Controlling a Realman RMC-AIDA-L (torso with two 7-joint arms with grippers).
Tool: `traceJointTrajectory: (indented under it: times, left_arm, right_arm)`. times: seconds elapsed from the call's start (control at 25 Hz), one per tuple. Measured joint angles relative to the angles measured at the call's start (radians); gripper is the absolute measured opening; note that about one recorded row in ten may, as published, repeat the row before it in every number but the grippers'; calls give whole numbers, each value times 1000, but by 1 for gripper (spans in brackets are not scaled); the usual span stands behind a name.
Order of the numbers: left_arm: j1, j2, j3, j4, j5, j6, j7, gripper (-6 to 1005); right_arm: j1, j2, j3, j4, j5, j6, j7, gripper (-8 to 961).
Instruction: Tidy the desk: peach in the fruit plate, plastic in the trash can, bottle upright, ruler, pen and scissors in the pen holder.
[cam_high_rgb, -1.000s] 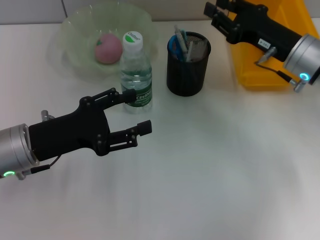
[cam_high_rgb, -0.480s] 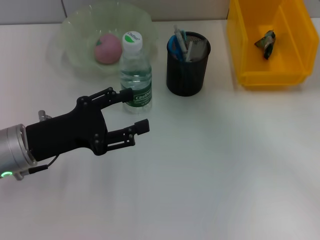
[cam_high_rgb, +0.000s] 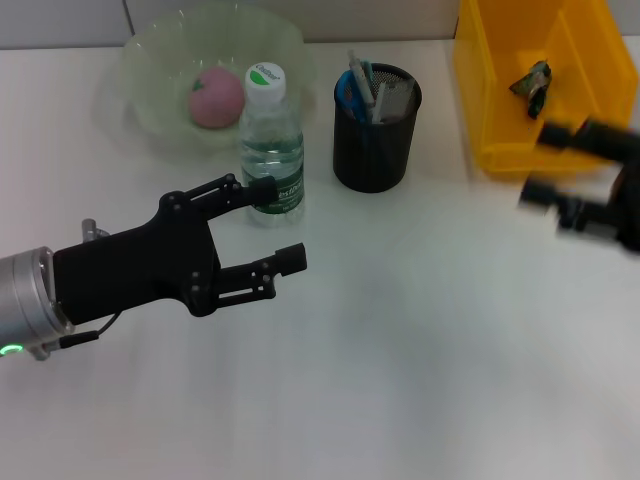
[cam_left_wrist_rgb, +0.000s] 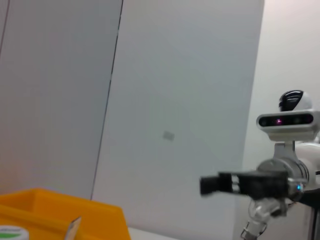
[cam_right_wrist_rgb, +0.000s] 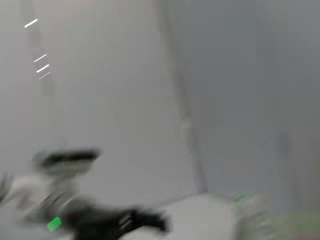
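**Tidy tabletop, both arms above it holding nothing**

On the white tabletop (cam_high_rgb: 400, 350), near the back: a clear green fruit plate (cam_high_rgb: 150, 70) with the pink peach (cam_high_rgb: 217, 97) inside it. Just in front of the plate, an upright water bottle (cam_high_rgb: 270, 145) with a green and white cap. Beside the bottle, a black mesh pen holder (cam_high_rgb: 376, 128), upright, with several long things standing in it; blue handles and a pale strip visible, but not clear enough to tell ruler, pen and scissors apart. At the back right, a yellow bin (cam_high_rgb: 530, 80) serving as trash can, with a small crumpled piece of plastic (cam_high_rgb: 531, 85) lying in it.

Left gripper (cam_high_rgb: 270, 222) above the near left part of the tabletop, pointing toward the bottle, fingers (cam_high_rgb: 285, 259) apart and empty; upper fingertip just in front of the bottle label, contact impossible to judge.

Right gripper (cam_high_rgb: 555, 165) at the right edge, blurred, in front of the yellow bin, fingers apart with nothing between them. Seen also from the left wrist camera (cam_left_wrist_rgb: 215, 184), farther off, below the robot's head.
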Motion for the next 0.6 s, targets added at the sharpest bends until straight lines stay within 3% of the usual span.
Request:
traceJointTrajectory:
  times: [0.24, 0.6]
  left_arm:
    - [5, 1, 3, 2, 5, 38, -1, 812]
    - [38, 9, 59, 1, 22, 66, -4, 812]
  right_arm:
    - [7, 1, -68, 25, -40, -139, -95, 798]
    - [3, 0, -142, 172, -48, -144, -309, 799]
